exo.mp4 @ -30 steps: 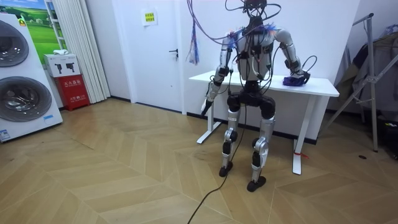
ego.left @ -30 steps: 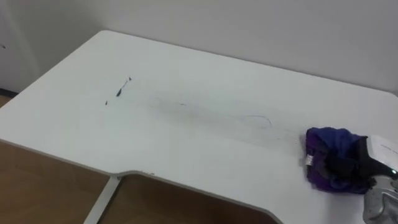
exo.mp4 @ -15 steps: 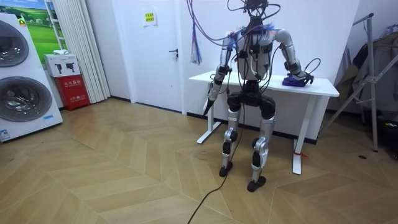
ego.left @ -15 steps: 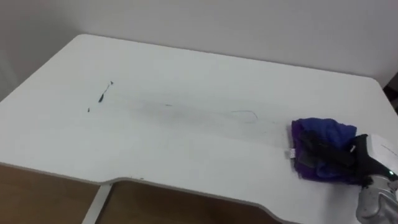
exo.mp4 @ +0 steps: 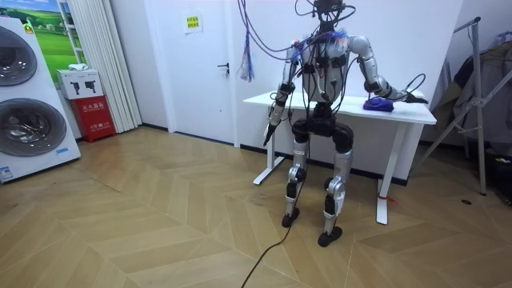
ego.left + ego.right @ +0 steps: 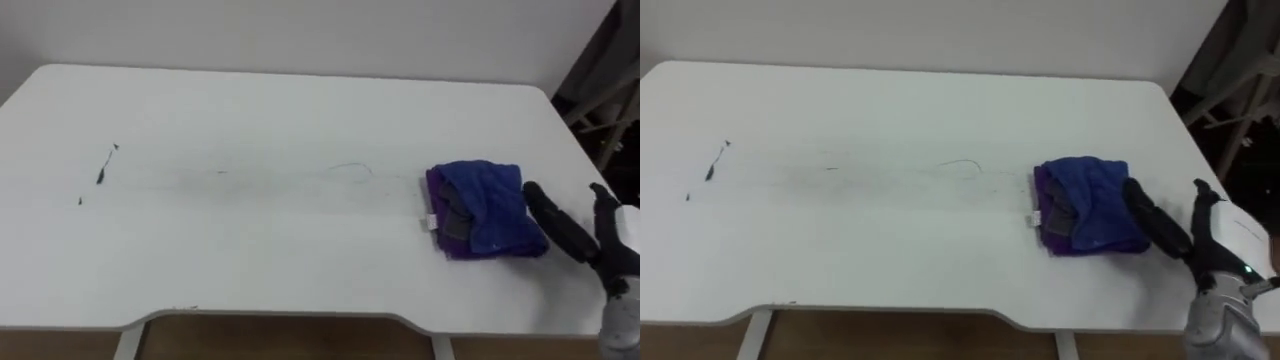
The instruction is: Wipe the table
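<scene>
Left eye view: blue-purple cloth [image 6: 485, 205] bunched on the white table [image 6: 300, 110]; right hand [image 6: 592, 245] just right of the cloth, flat, grasping nothing; dark marks [image 6: 100, 172] far left of the cloth. Room view: robot stands at the table, left hand [image 5: 270, 128] hanging well left of the cloth, state not discernible. Right eye view: straight fingers [image 6: 1148, 222] touch the cloth's right edge

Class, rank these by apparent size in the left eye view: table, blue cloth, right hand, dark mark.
Largest to smallest:
table
blue cloth
right hand (nearer the camera and cut off at the edge, so its place below the cloth is unsure)
dark mark
</scene>
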Robot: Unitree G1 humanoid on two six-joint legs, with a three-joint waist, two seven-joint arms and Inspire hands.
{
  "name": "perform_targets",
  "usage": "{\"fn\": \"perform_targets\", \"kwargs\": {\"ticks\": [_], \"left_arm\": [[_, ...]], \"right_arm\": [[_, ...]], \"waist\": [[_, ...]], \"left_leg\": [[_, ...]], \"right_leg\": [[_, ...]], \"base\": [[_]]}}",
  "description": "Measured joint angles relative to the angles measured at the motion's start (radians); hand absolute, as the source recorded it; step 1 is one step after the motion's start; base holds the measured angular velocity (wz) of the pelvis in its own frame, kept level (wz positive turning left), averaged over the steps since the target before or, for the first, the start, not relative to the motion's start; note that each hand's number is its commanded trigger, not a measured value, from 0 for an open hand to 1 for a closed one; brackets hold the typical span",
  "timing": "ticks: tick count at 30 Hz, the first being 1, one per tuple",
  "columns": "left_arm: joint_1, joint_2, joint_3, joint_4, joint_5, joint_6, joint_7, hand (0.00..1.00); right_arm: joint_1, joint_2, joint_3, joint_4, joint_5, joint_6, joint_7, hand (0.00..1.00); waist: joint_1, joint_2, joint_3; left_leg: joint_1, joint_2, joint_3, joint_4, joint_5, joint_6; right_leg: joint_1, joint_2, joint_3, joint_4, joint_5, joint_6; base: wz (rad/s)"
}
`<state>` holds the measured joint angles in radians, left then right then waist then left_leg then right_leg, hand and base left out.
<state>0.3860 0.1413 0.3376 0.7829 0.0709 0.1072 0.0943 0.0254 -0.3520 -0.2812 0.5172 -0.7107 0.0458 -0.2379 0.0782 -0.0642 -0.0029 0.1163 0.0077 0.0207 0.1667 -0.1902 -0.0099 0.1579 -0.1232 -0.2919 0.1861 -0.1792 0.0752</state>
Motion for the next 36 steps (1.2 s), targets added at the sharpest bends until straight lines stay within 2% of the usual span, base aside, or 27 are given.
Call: {"fn": "perform_targets", "kwargs": {"ticks": [3,4,9,12,15,19,24,27,28,33,35,36], "left_arm": [[0.009,-0.005,0.025,0.013,-0.001,-0.001,-0.001,0.00],[0.014,-0.005,0.032,0.021,-0.001,-0.002,-0.001,0.00],[0.024,-0.005,0.076,0.033,-0.002,-0.003,-0.011,0.00],[0.026,-0.002,0.094,0.031,-0.001,-0.005,-0.011,0.00],[0.029,-0.002,0.095,0.033,-0.001,-0.005,-0.011,0.00],[0.030,-0.002,0.112,0.032,-0.004,-0.005,-0.012,0.00],[0.030,-0.001,0.134,0.036,-0.004,-0.005,-0.011,0.00],[0.035,-0.002,0.134,0.054,-0.006,-0.005,-0.011,0.00],[0.035,-0.001,0.134,0.067,-0.006,-0.005,-0.011,0.00],[0.036,0.000,0.134,0.082,-0.017,-0.002,-0.013,0.00],[0.027,0.002,0.130,0.099,-0.017,-0.005,-0.012,0.00],[0.017,0.001,0.129,0.121,-0.017,-0.004,-0.012,0.00]], "right_arm": [[0.000,-0.005,-0.074,-0.002,0.024,0.000,-0.007,0.00],[0.000,-0.008,-0.093,-0.001,0.039,-0.001,-0.015,0.00],[-0.001,-0.039,-0.141,0.055,0.093,-0.002,-0.033,0.00],[-0.001,-0.057,-0.182,0.140,0.186,0.001,-0.039,0.00],[0.000,-0.058,-0.227,0.220,0.239,0.021,-0.051,0.00],[0.017,-0.065,-0.255,0.351,0.342,0.021,-0.060,0.00],[0.056,-0.074,-0.296,0.527,0.445,0.025,-0.069,0.00],[0.091,-0.074,-0.302,0.585,0.502,0.058,-0.068,0.00],[0.108,-0.075,-0.302,0.600,0.521,0.056,-0.068,0.00],[0.163,-0.072,-0.294,0.667,0.566,0.077,-0.050,0.00],[0.184,-0.060,-0.276,0.696,0.563,0.080,-0.042,0.00],[0.200,-0.042,-0.249,0.709,0.563,0.081,-0.041,0.00]], "waist": [[-0.016,-0.001,-0.0006],[-0.024,-0.007,0.0024],[-0.049,-0.017,0.0024],[-0.053,-0.025,0.0004],[-0.054,-0.032,0.0003],[-0.078,-0.042,-0.0006],[-0.087,-0.043,-0.0017],[-0.087,-0.039,-0.0011],[-0.098,-0.036,0.0001],[-0.100,-0.030,-0.0036],[-0.098,-0.027,-0.0059],[-0.096,-0.024,-0.0078]], "left_leg": [[0.003,0.000,0.001,0.000,0.000,0.000],[0.003,0.000,0.002,0.000,0.000,0.000],[0.001,0.001,0.004,0.001,0.000,0.000],[0.000,0.001,0.006,0.000,0.000,0.000],[0.001,0.001,0.014,0.000,0.000,0.000],[0.000,0.001,0.015,0.001,0.000,0.000],[0.000,0.001,0.021,0.001,-0.003,0.002],[0.006,0.002,0.031,0.000,-0.006,0.003],[0.008,0.002,0.031,0.001,-0.008,0.003],[0.013,0.005,0.032,0.011,-0.023,0.003],[0.013,0.005,0.030,0.016,-0.027,0.003],[0.014,0.005,0.030,0.018,-0.028,0.003]], "right_leg": [[-0.001,0.001,0.009,0.000,0.000,0.000],[-0.001,0.001,0.014,0.000,0.000,0.000],[-0.003,0.001,0.018,-0.002,0.000,0.000],[-0.011,0.001,0.020,-0.001,-0.001,0.000],[-0.015,0.001,0.029,0.000,-0.002,0.000],[-0.016,0.002,0.031,-0.001,-0.002,0.000],[-0.015,0.003,0.042,-0.002,-0.003,0.002],[-0.015,0.003,0.050,-0.001,-0.003,0.002],[-0.015,0.003,0.049,-0.003,-0.003,0.002],[0.002,0.006,0.049,-0.017,-0.005,0.004],[0.007,0.006,0.047,-0.017,-0.005,0.005],[0.006,0.006,0.048,-0.017,-0.005,0.005]], "base": [[-0.04],[0.00],[0.00],[-0.02],[-0.07],[-0.01],[-0.04],[-0.07],[-0.05],[-0.01],[0.00],[0.00]]}}
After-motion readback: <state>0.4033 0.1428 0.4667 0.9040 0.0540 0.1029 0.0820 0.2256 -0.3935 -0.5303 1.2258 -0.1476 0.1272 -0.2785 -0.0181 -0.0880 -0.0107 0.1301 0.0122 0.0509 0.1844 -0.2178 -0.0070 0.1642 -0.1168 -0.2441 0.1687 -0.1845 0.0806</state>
